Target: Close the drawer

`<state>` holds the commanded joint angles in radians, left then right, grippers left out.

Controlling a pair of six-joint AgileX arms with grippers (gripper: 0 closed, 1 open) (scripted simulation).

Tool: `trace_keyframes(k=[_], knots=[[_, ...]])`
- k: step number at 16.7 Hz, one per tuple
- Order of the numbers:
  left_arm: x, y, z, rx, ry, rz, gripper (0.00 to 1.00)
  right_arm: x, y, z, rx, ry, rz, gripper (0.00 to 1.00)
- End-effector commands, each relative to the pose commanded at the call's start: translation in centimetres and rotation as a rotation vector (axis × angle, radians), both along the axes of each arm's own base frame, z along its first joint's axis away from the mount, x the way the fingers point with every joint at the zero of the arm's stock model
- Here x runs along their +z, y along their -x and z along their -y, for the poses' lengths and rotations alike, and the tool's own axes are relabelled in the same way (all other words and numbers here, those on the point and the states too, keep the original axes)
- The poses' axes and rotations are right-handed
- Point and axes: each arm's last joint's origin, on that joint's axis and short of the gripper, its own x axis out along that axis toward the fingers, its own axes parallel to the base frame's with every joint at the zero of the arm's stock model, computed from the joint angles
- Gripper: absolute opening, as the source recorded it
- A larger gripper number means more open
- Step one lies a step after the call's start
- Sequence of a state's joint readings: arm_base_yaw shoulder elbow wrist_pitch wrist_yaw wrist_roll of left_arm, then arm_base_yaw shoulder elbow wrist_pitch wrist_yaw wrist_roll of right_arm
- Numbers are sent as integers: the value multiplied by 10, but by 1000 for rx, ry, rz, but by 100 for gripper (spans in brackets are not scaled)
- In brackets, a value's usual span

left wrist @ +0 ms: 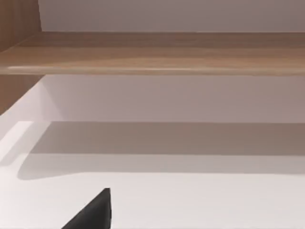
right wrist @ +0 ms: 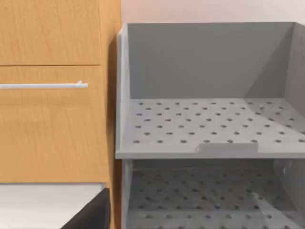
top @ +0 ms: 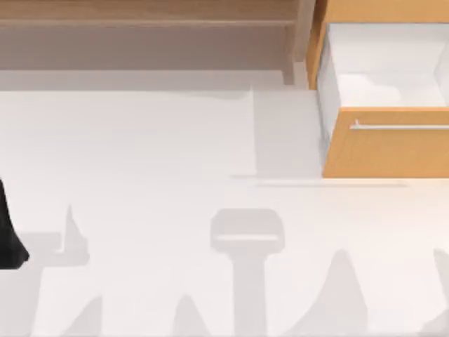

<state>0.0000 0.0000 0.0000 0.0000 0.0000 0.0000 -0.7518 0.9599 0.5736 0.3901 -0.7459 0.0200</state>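
A dark part of the left arm (top: 10,235) sits at the table's left edge in the top view; a black finger tip (left wrist: 93,212) juts into the left wrist view, and whether that gripper is wide or narrow cannot be told. A black finger tip (right wrist: 90,214) shows in the right wrist view as well, and the right gripper's spread cannot be told either. No brand, label or writing can be read anywhere.

The box drawer with an orange-tan wooden front panel (top: 389,151) stands pulled out at the table's far right, its white inner walls (top: 330,88) exposed and a thin silver bar handle (top: 400,127) running across the front. Beside it in the right wrist view is a grey perforated two-tier rack (right wrist: 209,124). A long light-wood shelf unit (top: 147,21) lines the far edge of the plain white table (top: 154,154).
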Motion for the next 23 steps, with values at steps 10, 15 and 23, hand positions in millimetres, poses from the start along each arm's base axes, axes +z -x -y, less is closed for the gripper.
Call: trace_keyframes(k=[10,15,23], knots=[[0,0,0,0,0,0,100,-3,-7,14,1,28,-2,100],[0,0,0,0,0,0,100,-56,-42,-14,39,218,-48,100],[0,0,0,0,0,0,100,-148,-67,-120,144,873,-55,100]])
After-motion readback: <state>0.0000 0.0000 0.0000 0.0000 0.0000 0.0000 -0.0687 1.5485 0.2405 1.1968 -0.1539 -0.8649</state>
